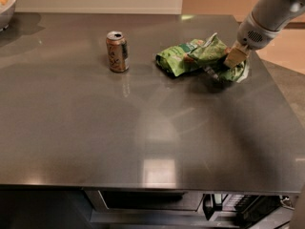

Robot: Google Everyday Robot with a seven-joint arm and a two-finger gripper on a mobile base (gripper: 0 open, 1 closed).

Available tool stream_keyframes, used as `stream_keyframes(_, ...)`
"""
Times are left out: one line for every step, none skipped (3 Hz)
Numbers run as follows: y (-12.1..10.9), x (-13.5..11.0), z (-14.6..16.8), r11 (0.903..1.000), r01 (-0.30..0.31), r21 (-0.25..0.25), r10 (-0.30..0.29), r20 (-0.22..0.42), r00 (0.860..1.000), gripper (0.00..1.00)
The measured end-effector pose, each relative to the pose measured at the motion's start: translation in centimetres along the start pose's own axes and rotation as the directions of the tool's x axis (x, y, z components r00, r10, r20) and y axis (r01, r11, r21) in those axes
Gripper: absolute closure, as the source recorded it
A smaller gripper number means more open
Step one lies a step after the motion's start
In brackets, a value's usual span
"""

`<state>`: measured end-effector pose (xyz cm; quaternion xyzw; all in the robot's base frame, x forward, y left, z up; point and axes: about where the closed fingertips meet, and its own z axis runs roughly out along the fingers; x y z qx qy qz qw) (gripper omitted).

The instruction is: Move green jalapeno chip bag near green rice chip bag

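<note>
The green jalapeno chip bag (213, 54), darker and wrinkly, lies at the far right of the dark table (143, 128). Its left end is raised and rests against the green rice chip bag (174, 61), a smaller bright lime-green bag just to its left. My gripper (235, 57) comes down from the upper right. Its tan fingers (237, 55) are opening at the right part of the jalapeno bag, near the table's right edge. The part of the bag under the fingers is hidden.
An opened soda can (117, 51) stands upright left of the bags. A bowl (5, 6) sits at the far left corner. The table's right edge runs close past the gripper. An appliance (152, 202) shows under the front edge.
</note>
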<state>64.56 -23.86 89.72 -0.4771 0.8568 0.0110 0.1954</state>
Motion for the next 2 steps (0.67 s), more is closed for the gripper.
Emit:
stream_keyframes(0.02, -0.07, 0.23, 1.0000, 0.001, -0.002, -0.001, 0.000, 1.000, 0.12)
stream_keyframes(0.04, -0.13, 0.47, 1.0000, 0.002, -0.004, -0.002, -0.001, 1.000, 0.00)
